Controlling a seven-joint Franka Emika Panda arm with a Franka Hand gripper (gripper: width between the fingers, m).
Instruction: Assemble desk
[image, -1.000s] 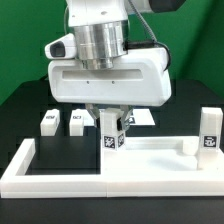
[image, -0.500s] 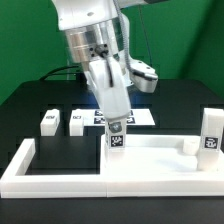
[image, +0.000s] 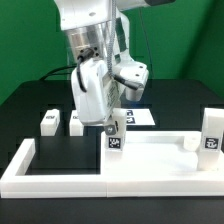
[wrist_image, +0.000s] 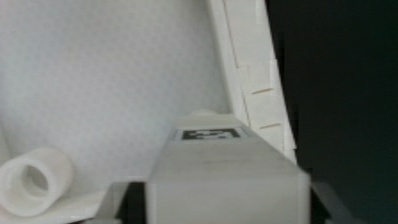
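My gripper (image: 112, 127) is shut on a small white block leg (image: 113, 139) with a black-and-white tag, held upright at the left end of the white rimmed tabletop (image: 155, 152). In the wrist view the leg (wrist_image: 222, 170) fills the space between my dark fingers (wrist_image: 135, 203), above the tabletop's flat surface (wrist_image: 107, 90) and beside its raised rim (wrist_image: 253, 80). A round socket (wrist_image: 25, 182) lies near the leg. Another tagged leg (image: 208, 131) stands at the tabletop's right end. Two more legs (image: 49, 121) (image: 76, 121) rest on the black table behind.
The low white fence (image: 40, 172) runs along the front and up the exterior view's left side, with the tabletop against it. The marker board (image: 141, 116) lies flat behind my gripper. Black table (wrist_image: 347, 100) shows past the tabletop's rim.
My wrist has turned about its axis, so the hand that faced the camera squarely now sits at an angle. The held leg has stayed at the tabletop's left end, shifting only slightly.
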